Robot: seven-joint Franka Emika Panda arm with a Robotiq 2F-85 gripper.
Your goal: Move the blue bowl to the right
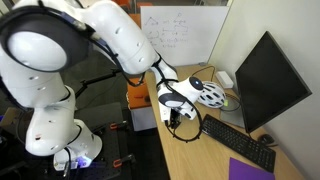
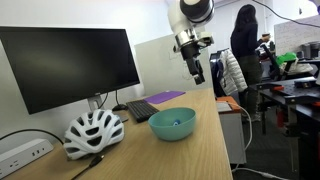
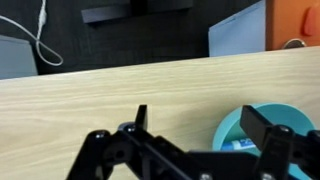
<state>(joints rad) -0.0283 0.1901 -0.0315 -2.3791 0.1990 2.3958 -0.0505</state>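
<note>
The blue bowl (image 2: 173,123) is a small teal-blue bowl on the wooden desk, just right of the white helmet (image 2: 94,132). In the wrist view the bowl (image 3: 236,130) lies at the lower right, partly behind one finger, with a small blue-and-white object (image 3: 238,146) inside. My gripper (image 3: 200,125) is open and empty over bare wood beside the bowl. In an exterior view the gripper (image 2: 197,68) hangs well above the desk, beyond the bowl. In an exterior view the gripper (image 1: 180,117) hangs next to the helmet (image 1: 210,93); the bowl is hidden there.
A black monitor (image 2: 70,65) stands behind the helmet, with a keyboard (image 2: 150,109) and a purple pad (image 2: 167,97) further along the desk. A white power strip (image 2: 20,155) lies by the helmet. The desk edge (image 2: 222,140) runs close to the bowl.
</note>
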